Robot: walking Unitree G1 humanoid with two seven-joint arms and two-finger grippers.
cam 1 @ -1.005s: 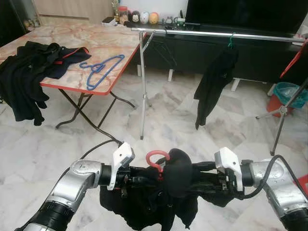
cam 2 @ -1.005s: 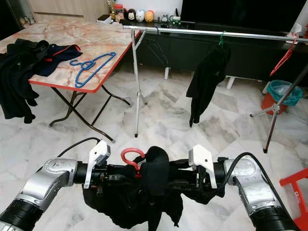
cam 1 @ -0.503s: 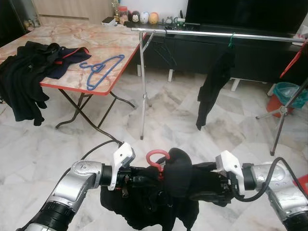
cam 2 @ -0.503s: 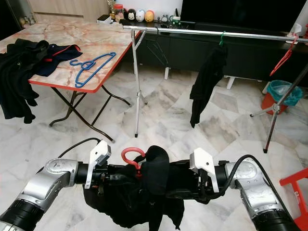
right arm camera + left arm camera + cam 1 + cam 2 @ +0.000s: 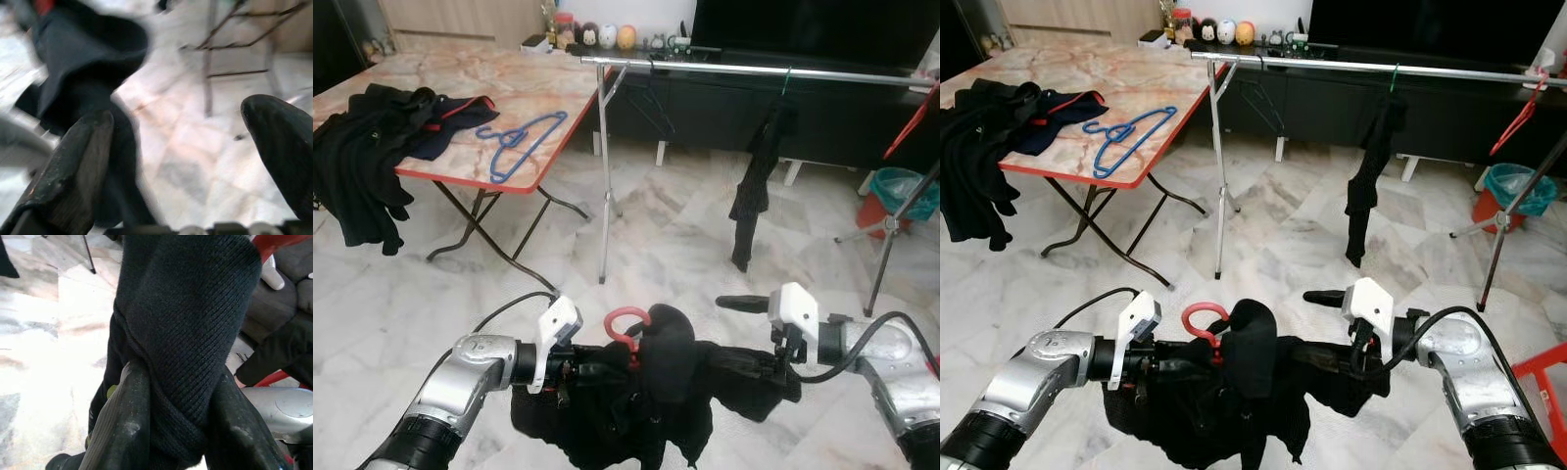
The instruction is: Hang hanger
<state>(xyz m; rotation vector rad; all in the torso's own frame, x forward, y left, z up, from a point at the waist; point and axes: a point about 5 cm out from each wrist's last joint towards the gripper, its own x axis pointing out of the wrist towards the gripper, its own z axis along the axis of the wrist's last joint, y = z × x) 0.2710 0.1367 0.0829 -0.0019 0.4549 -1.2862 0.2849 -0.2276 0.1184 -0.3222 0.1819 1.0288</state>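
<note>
Gripping a black garment [image 5: 656, 401] bunched over a red hanger [image 5: 625, 328], the left gripper [image 5: 168, 431] has both fingers [image 5: 122, 431] pressed tight against the knit fabric, low in front of the robot. Just beside it, across the bundle, the right gripper [image 5: 195, 161] stands wide apart, one finger [image 5: 741, 304] sticking out free above the cloth and the other [image 5: 73, 161] lying against the dark fabric; it clasps nothing. The hanger's red hook rises from the bundle between the two wrists, nearer the left one. Well ahead of both grippers runs a metal rail [image 5: 754, 70], with another black garment [image 5: 756, 186] hanging from a green hanger [image 5: 783, 86] on it. Off ahead of the left gripper stands a folding table [image 5: 509, 93] bearing a blue hanger [image 5: 521, 137] and dark clothes [image 5: 372, 147]. Marble floor [image 5: 656, 245] lies below.
</note>
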